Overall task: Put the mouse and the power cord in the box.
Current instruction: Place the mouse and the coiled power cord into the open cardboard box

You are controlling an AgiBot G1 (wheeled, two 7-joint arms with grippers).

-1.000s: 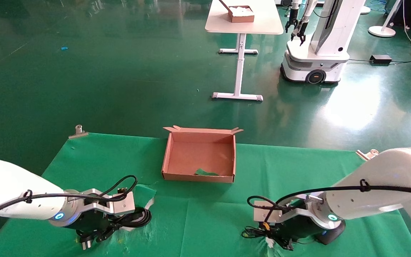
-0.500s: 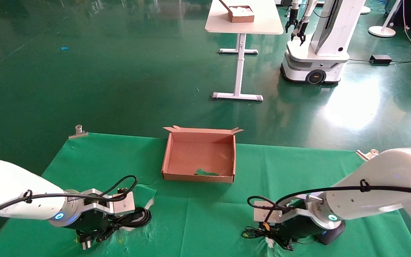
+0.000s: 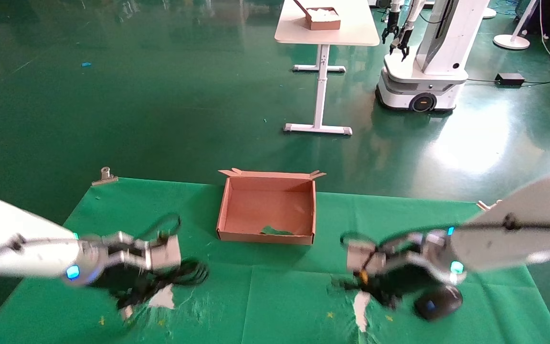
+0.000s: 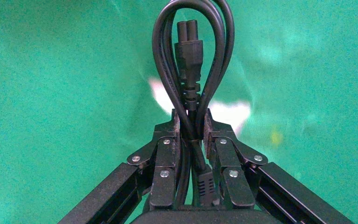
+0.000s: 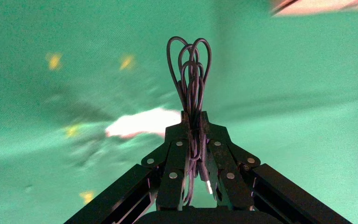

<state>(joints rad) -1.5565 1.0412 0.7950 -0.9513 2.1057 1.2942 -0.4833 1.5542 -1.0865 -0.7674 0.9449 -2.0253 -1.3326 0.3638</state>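
The brown cardboard box (image 3: 227, 210) stands open at the table's back middle. My left gripper (image 3: 134, 286) is at the front left, shut on the power cord (image 3: 191, 273). In the left wrist view the gripper (image 4: 191, 116) pinches the thick black loops, and the power cord's end plug (image 4: 189, 51) sticks out past the tips. My right gripper (image 3: 380, 286) is at the front right. The right wrist view shows the gripper (image 5: 192, 116) shut on the mouse's thin cable bundle (image 5: 193, 70). The black mouse (image 3: 437, 303) sits lower, to the right of that gripper.
The green cloth has white tears (image 3: 163, 298) under each gripper. A green scrap (image 3: 275, 231) lies inside the box. Metal clips (image 3: 104, 176) hold the cloth's back corners. On the floor beyond stand a white table (image 3: 325, 28) and another robot (image 3: 423, 71).
Both arms have risen and shifted slightly toward the box, carrying the power cord and the mouse's cable. The white tears in the cloth now show beneath them.
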